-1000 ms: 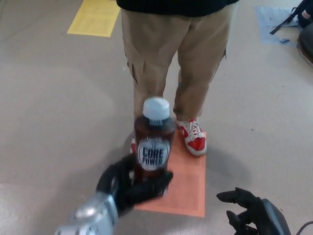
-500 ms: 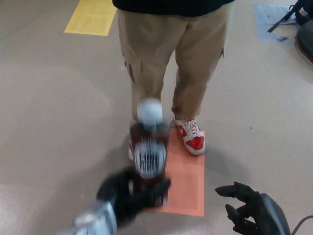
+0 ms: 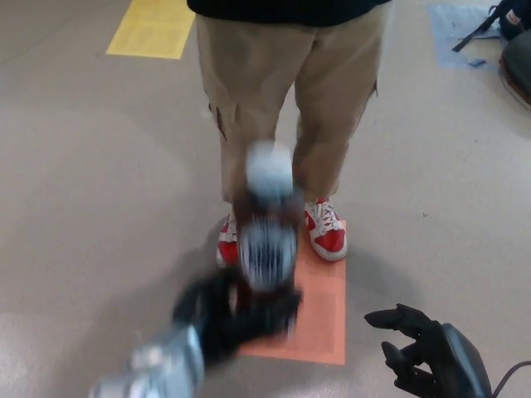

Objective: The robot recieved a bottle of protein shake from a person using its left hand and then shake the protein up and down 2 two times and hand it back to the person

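Observation:
A brown protein shake bottle (image 3: 265, 232) with a white cap stands upright in my left hand (image 3: 228, 319), which is shut around its lower part. Both bottle and hand are blurred by motion. My right hand (image 3: 427, 352) hangs at the lower right, open, fingers spread, holding nothing. A person in tan trousers (image 3: 286, 91) and red and white shoes (image 3: 325, 228) stands right behind the bottle, facing me.
An orange mat (image 3: 319, 311) lies on the grey floor under the person's feet. A yellow floor patch (image 3: 153, 29) is at the far left. Dark bags and a blue sheet (image 3: 465, 29) sit at the far right.
The bottle in my left hand has moved slightly right and up in the picture and is now more blurred. The view has shifted a little. My right hand has hardly moved.

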`<state>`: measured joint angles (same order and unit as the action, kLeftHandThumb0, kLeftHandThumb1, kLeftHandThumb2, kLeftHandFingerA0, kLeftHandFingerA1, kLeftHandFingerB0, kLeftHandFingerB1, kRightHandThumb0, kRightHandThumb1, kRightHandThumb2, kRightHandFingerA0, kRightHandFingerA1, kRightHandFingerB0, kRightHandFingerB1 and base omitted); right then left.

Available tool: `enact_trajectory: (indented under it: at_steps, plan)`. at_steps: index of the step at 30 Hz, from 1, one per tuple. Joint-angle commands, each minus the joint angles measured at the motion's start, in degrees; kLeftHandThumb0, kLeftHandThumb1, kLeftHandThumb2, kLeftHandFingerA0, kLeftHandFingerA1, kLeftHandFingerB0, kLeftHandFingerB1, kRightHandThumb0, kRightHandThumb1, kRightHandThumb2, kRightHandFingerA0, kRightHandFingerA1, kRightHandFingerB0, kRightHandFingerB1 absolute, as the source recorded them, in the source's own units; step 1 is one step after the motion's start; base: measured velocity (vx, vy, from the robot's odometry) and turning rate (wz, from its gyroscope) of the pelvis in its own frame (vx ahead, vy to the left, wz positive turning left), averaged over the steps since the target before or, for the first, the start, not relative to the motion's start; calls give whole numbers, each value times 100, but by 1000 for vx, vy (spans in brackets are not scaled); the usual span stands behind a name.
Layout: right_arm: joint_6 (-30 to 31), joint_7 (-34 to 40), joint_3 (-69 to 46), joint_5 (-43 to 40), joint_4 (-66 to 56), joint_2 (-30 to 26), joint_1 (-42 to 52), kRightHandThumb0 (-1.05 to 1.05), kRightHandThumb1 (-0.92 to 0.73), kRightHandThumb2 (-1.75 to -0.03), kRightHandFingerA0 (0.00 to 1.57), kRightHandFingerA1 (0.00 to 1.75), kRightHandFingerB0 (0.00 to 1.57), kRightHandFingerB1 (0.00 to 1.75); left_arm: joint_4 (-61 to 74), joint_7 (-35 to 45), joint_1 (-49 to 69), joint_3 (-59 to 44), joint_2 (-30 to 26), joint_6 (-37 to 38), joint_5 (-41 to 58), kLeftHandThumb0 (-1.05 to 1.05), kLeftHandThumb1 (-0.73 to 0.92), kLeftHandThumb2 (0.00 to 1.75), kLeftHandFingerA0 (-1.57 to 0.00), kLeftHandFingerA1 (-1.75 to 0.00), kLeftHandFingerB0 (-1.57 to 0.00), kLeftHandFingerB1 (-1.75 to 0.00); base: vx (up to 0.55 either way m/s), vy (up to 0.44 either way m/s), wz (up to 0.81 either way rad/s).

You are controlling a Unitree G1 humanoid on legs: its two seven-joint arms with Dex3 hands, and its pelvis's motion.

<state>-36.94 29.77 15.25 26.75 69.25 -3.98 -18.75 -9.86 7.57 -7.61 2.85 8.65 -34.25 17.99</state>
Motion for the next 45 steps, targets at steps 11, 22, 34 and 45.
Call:
enact_trajectory:
  at_steps: [11, 22, 34, 45]
  plan:
    - [59, 6, -38, -71, 36, 16, -28, -24, -80, -71, 94, 62, 66, 52, 196, 180, -292, 168, -339, 170, -311, -21, 77, 73, -82, -159, -71, -109, -1, 0, -1]
    - [-3, 219, 37, 48, 12, -128, 348, -25, -81, -71, 98, 61, 69, 51, 708, 179, -793, 273, -241, -92, -19, -24, 77, 71, -87, -163, -69, -110, 3, 1, 2]
    - [-31, 202, 172, 57, -19, -133, 727, -24, -79, -71, 97, 59, 67, 52, 1494, -73, -1836, -421, -166, -1045, 386, -18, 75, 76, -93, -152, -73, -106, 0, 0, 0]
    - [54, 188, 194, 52, -74, -112, 763, -24, -80, -70, 96, 58, 68, 51, 1632, -175, -2887, -812, -562, -1557, 404, -19, 82, 69, -81, -161, -72, -111, 0, 0, 0]
